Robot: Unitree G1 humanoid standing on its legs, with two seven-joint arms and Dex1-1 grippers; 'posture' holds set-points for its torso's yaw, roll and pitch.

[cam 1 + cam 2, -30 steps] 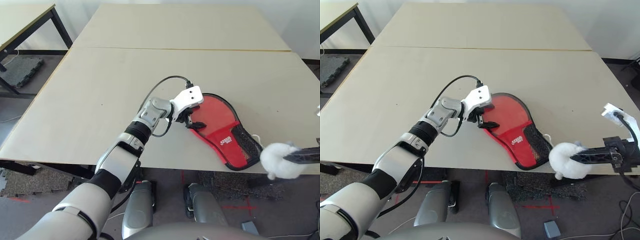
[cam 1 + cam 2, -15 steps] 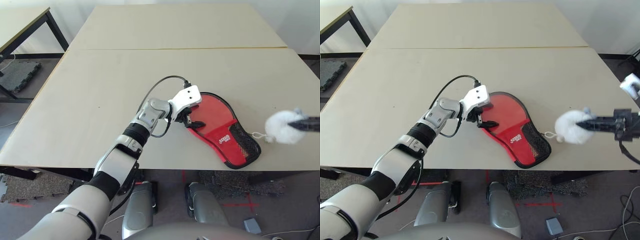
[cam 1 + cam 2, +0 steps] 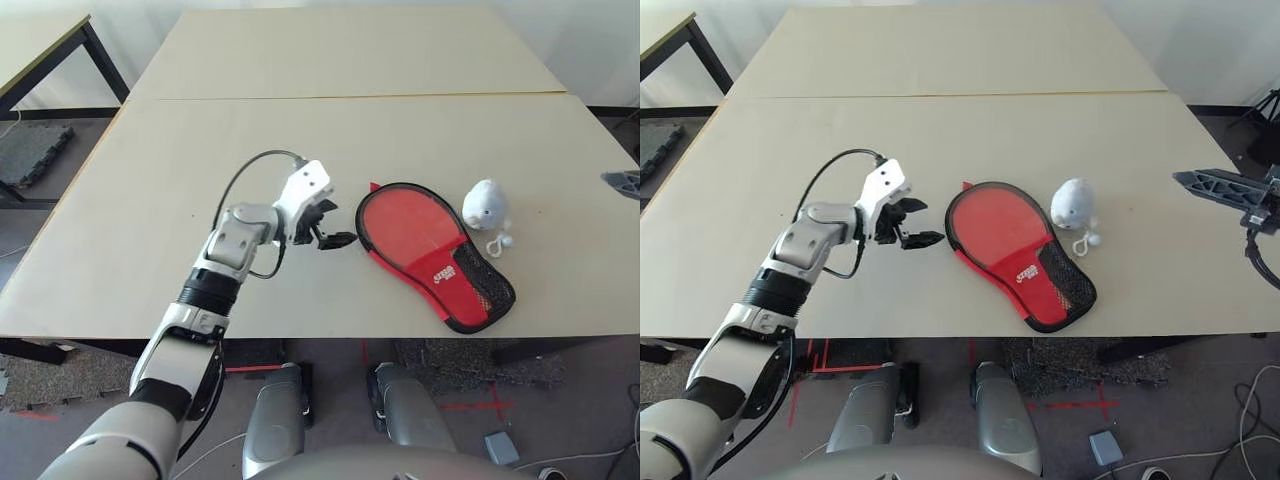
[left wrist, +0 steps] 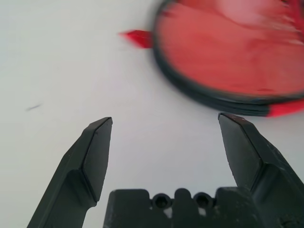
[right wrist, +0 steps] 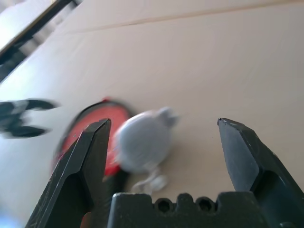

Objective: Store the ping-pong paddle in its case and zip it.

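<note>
At frame centre the left gripper (image 3: 330, 224) hangs released just left of the red case (image 3: 432, 252), whose closed pouch lies mid-right beside a white plush toy (image 3: 484, 205), while the right gripper (image 3: 1200, 181) gapes empty at the right edge.

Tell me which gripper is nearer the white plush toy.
Right, narrowly. The right gripper hangs open off to the right of the white plush toy, nothing between them. The left gripper is open on the far side of the case, which lies between it and the toy.
</note>
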